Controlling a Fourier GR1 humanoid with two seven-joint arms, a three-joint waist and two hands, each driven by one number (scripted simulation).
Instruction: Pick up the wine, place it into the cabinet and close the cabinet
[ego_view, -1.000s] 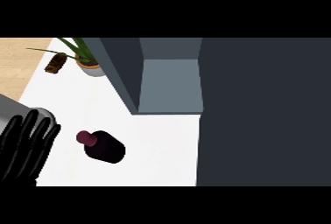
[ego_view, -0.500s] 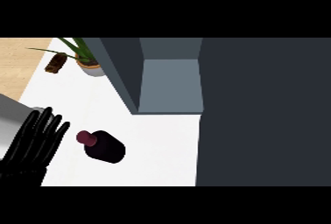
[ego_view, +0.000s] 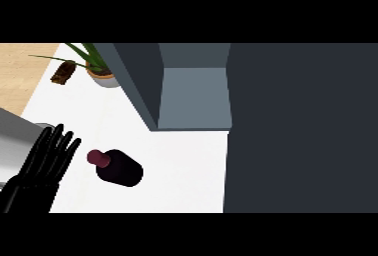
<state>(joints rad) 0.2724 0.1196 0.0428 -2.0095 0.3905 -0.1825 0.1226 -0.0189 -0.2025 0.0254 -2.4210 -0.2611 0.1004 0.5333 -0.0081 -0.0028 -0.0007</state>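
Left hand (ego_view: 43, 162) open, just beside unlabelled wine bottle (ego_view: 118, 169).

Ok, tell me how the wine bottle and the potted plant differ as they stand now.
The wine bottle is dark with a maroon cap; the potted plant has green leaves in a pale pot. The wine bottle stands low in the view, just right of the robot hand; the potted plant sits far back by the cabinet wall, away from the hand. Both stand upright on the white counter, and neither is held.
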